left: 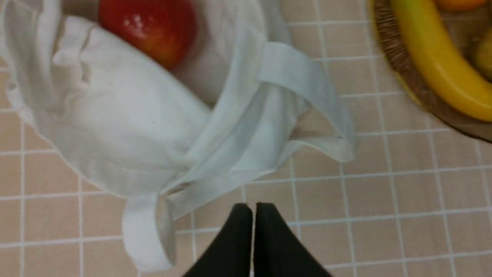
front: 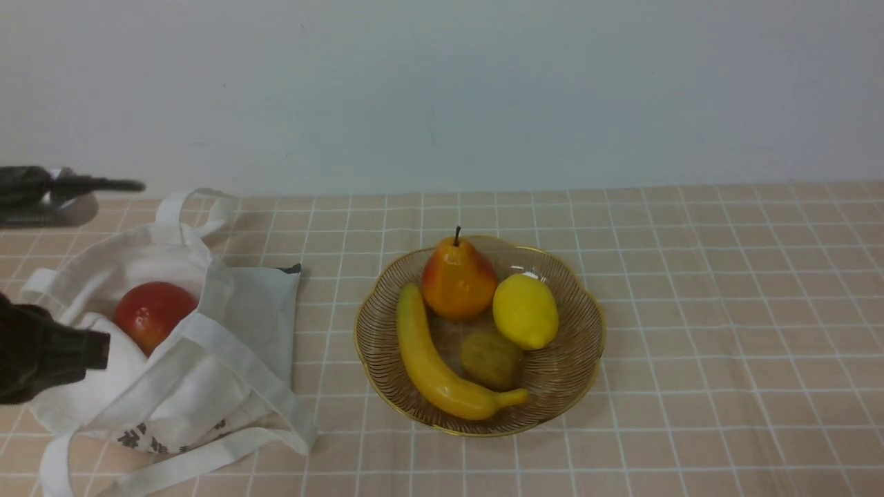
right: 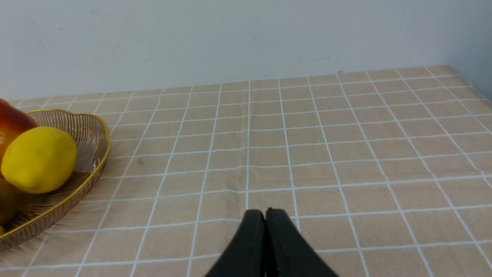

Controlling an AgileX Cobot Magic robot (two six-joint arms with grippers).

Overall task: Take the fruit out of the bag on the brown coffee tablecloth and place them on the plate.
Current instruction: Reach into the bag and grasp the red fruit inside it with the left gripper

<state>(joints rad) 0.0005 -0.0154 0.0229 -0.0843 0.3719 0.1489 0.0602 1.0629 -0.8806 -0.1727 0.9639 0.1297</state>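
Red apple point(front: 153, 314) lies inside the open mouth of the white bag point(front: 228, 331), which sprawls on the checked tablecloth point(front: 690, 310) at the tabletop's left, just beside the amber plate point(front: 587, 359). That plate holds a pear point(front: 457, 279), a lemon point(front: 525, 310), a banana point(front: 431, 369) and a brownish fruit point(front: 490, 357). The dark left arm point(front: 41, 352) overlaps the bag's left edge.

Left wrist view: the left tool point(left: 253, 209) is clenched and empty, over bare cloth beside a bag strap, apart from the apple.

Right wrist view: the right tool point(right: 265, 213) is clenched too, gripping nothing, well apart from the plate
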